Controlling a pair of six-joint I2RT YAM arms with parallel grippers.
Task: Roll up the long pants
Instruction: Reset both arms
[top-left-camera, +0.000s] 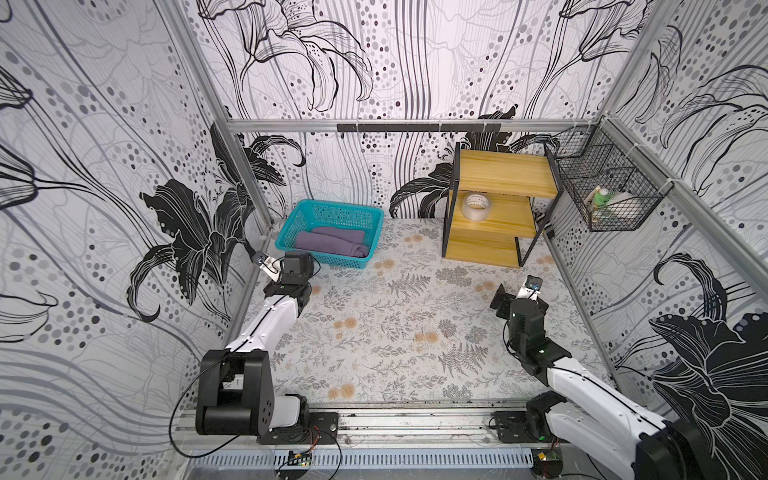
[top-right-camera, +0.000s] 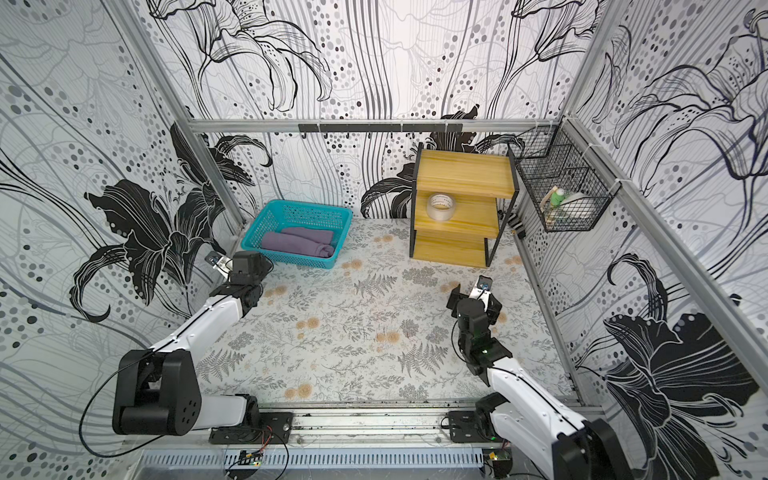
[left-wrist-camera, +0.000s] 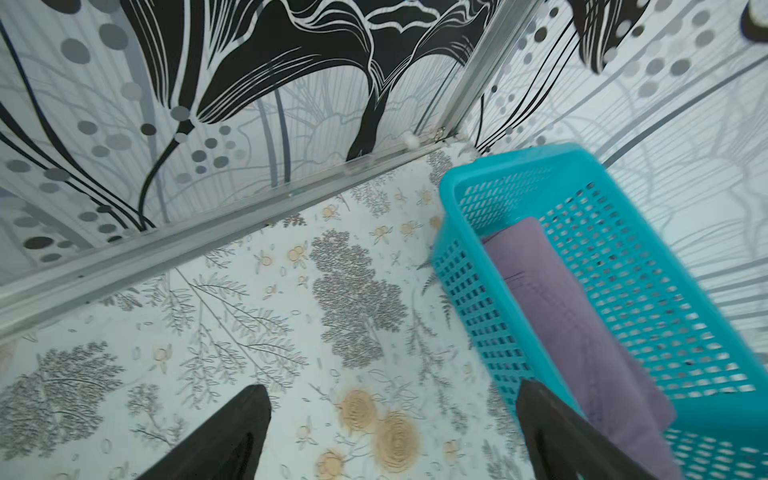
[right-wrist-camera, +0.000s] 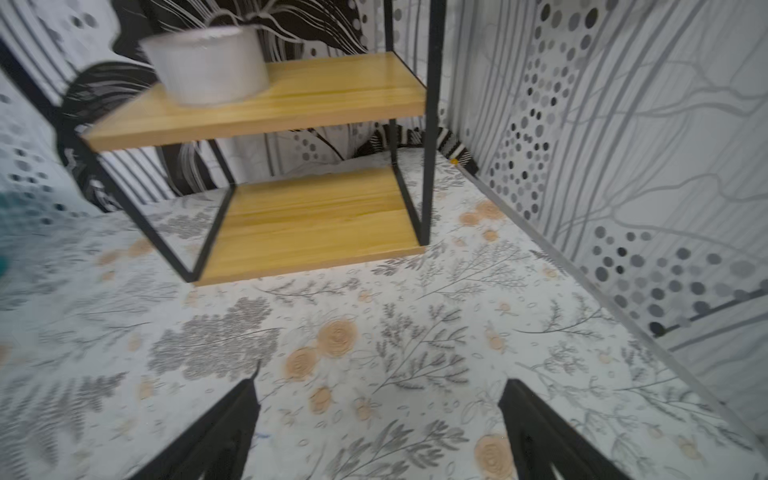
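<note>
The long pants (top-left-camera: 332, 245) (top-right-camera: 297, 243) lie as a dusky purple roll inside the teal basket (top-left-camera: 336, 260) (top-right-camera: 299, 259) at the back left of the table. In the left wrist view the roll (left-wrist-camera: 582, 332) rests along the basket's mesh wall (left-wrist-camera: 644, 270). My left gripper (top-left-camera: 296, 266) (left-wrist-camera: 392, 390) hovers at the basket's near left corner, open, with only tablecloth between its fingers. My right gripper (top-left-camera: 517, 297) (right-wrist-camera: 382, 384) is open and empty over the right side of the table, in front of the shelf.
A wood-and-black-metal shelf (top-left-camera: 498, 174) (right-wrist-camera: 291, 220) stands at the back right with a tape roll (top-left-camera: 476, 205) (right-wrist-camera: 208, 66) on its middle board. A black wire basket (top-left-camera: 602, 187) hangs on the right wall. Patterned walls close in three sides.
</note>
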